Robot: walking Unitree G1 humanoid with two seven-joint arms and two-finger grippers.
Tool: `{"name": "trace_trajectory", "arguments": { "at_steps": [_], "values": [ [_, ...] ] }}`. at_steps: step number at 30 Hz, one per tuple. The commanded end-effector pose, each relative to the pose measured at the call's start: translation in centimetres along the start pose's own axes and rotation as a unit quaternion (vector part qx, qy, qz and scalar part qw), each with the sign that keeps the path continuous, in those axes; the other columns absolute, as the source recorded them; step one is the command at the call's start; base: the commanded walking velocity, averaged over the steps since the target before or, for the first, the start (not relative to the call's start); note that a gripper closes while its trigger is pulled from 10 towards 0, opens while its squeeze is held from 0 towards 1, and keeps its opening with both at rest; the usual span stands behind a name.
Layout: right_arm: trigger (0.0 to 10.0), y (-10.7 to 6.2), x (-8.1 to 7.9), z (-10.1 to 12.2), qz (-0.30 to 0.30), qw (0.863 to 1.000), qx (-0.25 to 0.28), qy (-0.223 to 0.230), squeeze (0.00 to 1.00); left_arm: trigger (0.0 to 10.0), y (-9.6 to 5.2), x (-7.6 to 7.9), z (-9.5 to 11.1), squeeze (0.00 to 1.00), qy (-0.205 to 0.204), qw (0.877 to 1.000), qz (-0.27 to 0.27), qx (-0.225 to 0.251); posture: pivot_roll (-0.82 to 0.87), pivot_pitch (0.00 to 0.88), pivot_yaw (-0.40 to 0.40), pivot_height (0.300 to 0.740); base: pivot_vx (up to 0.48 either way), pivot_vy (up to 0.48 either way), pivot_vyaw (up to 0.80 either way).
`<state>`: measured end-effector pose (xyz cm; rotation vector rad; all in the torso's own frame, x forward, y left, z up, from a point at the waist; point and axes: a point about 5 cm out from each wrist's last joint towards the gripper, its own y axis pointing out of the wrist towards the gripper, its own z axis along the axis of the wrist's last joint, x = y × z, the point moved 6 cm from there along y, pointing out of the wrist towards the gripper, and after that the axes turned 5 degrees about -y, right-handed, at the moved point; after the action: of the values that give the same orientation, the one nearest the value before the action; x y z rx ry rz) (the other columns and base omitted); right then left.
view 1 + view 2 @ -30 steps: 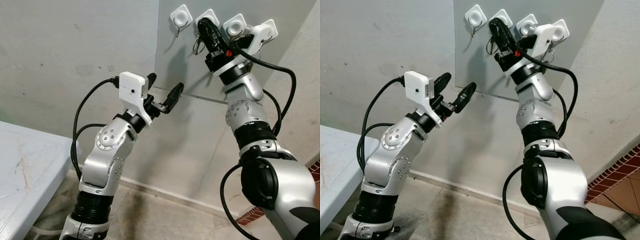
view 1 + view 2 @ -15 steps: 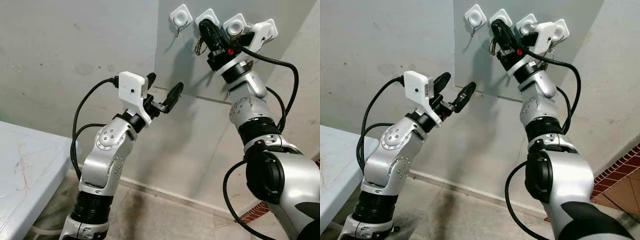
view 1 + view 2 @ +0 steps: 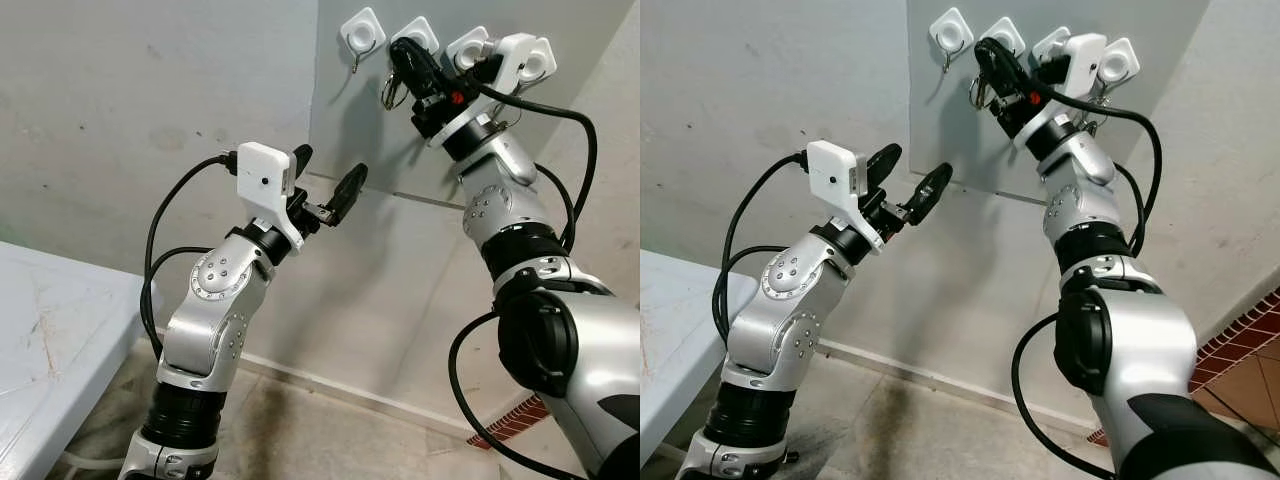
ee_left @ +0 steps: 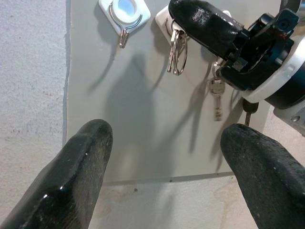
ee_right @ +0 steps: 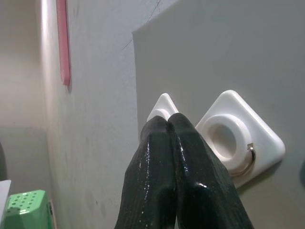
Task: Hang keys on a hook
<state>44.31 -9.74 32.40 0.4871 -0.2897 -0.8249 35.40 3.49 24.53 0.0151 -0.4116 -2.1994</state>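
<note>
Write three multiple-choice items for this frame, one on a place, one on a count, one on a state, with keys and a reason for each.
1. Where is the right gripper?
A. Up at the second hook from the robot's left on the grey wall panel
B. Down by the white table
C. Hanging by the robot's side

2. How many white hook mounts are on the grey panel?
A. Two
B. Four
C. Six

3. How do the left gripper's jaws stand?
A. Spread apart, holding nothing
C. Closed on a key ring
B. Closed on a hook

Key: 1 A, its black fingertips sit at the second hook, with the key ring dangling just below them. 2 B, four square mounts run in a row along the panel's top. 3 A, the left gripper shows two separated fingers with bare panel between them in its wrist view.
</note>
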Motion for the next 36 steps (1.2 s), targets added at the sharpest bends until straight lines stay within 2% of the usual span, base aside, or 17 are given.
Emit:
{"name": "trace_trajectory", "arguments": {
  "at_steps": [1,17,27,36],
  "values": [
    [10.0,0.4,0.0,0.5,0.007,1.0,-0.004,-0.007,0.0,10.0,0.0,0.4,0.7,0.0,0.004,1.0,-0.003,0.01,0.08,0.029,-0.065,0.74,0.0,0.0,0.0],
    [10.0,0.4,0.6,0.5,0.004,0.999,-0.028,-0.019,0.0,10.0,-0.1,0.5,0.8,0.0,0.004,1.0,-0.004,0.01,0.08,0.026,-0.063,0.74,0.0,0.0,0.0],
    [10.0,-0.2,-1.1,-1.7,0.062,0.995,-0.072,-0.018,0.0,10.0,-0.1,0.6,1.0,0.0,0.002,1.0,-0.004,0.013,0.08,0.025,-0.061,0.74,0.0,0.0,0.0],
    [10.0,-0.7,-1.2,-2.5,0.066,0.994,-0.088,-0.023,0.0,10.0,-0.1,0.5,1.0,0.0,0.001,1.0,-0.001,0.013,0.07,0.031,-0.061,0.74,0.0,0.0,0.0]
  ]
}}
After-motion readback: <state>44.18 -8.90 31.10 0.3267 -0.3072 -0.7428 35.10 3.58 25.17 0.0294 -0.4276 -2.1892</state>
